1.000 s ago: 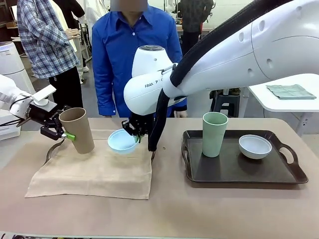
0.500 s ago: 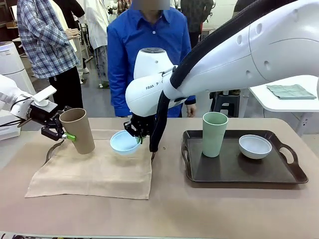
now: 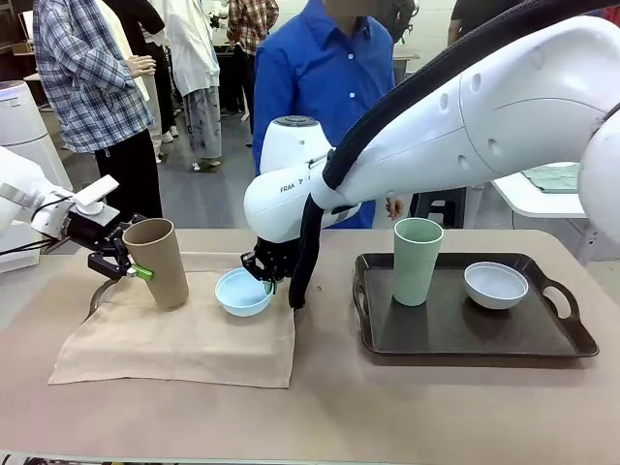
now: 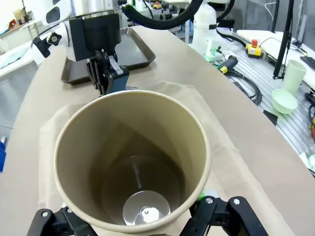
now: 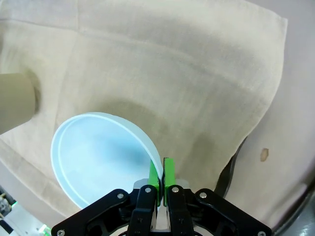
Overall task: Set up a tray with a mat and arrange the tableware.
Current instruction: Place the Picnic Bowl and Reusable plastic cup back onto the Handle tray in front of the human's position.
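At the far left, the left gripper [image 3: 124,264] is closed around the side of the tan cup [image 3: 160,262], one green pad pressed to its wall. The cup leans slightly, with its base at the far left part of the mat [image 3: 184,334]. I cannot tell whether it touches the cloth. The left wrist view looks straight down into the cup and shows it empty with a shiny bottom, and black fingers at either side of it. The beige mat lies flat on the table [image 3: 387,417], and its near half is bare. Toward the mat's far right corner, the right gripper [image 3: 267,277] pinches the right rim of the light blue bowl [image 3: 242,291]. The right wrist view shows both green pads clamped together on that thin rim, with bare cloth beyond the bowl and the mat's edge at the picture's right. The front view shows the bowl resting on the mat. A narrow strip of bare table separates the mat's right edge from the dark tray [image 3: 465,356]. In the tray, the pale green cup [image 3: 417,260] stands upright at the far left and the white bowl [image 3: 495,284] sits to its right, apart from it. The tray's near half is open. The right arm crosses above the table's middle. A person in a blue shirt [image 3: 329,77] stands at the far side.
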Controlling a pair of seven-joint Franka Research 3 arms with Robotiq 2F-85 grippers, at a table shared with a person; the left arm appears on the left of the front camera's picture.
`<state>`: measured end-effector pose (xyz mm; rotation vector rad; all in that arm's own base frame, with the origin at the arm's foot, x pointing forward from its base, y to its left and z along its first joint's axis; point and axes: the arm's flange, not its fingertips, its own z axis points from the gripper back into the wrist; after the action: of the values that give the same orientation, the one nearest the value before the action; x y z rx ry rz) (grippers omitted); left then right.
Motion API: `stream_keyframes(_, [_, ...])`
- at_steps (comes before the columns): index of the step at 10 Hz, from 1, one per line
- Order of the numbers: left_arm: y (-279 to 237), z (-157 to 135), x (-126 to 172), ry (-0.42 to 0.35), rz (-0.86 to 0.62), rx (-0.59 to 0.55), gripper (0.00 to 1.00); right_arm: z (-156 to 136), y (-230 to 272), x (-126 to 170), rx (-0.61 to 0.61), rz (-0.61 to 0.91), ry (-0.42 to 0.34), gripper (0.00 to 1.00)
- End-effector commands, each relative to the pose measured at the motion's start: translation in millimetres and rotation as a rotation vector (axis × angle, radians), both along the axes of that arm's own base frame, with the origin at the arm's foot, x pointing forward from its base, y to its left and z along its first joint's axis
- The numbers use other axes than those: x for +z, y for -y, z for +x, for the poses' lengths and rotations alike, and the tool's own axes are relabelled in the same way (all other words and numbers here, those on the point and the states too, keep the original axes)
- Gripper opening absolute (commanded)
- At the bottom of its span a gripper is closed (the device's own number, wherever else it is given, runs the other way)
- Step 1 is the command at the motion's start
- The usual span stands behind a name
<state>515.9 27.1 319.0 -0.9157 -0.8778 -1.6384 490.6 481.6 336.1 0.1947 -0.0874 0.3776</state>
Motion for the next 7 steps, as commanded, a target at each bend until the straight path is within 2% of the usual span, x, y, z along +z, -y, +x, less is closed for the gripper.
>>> stream_keyframes(1, [2.4,11.5,-3.7,0.007,0.029,-0.006,0.88,3.5,-1.5,-4.0,0.022,0.02,-0.015,0.04])
stream_keyframes(2, [2.8,12.7,-6.3,-0.002,0.041,0.001,1.0,2.8,-1.2,-4.9,0.029,0.025,-0.016,0.21])
stream_keyframes(3, [3.0,13.7,-7.1,-0.008,0.049,0.002,1.0,2.3,-1.4,-4.8,0.036,0.03,-0.013,0.64])
stream_keyframes(4, [3.2,14.4,-7.3,-0.012,0.053,0.005,1.0,1.1,-0.5,-1.2,0.029,0.017,-0.009,0.81])
stream_keyframes(5, [2.9,14.9,-6.5,-0.02,0.058,0.015,1.0,-0.3,1.1,4.3,0.01,0.0,-0.009,0.84])
stream_keyframes(7, [-1.9,19.0,-8.9,-0.055,0.078,0.052,1.0,-8.6,5.2,21.9,-0.017,-0.046,0.025,0.84])
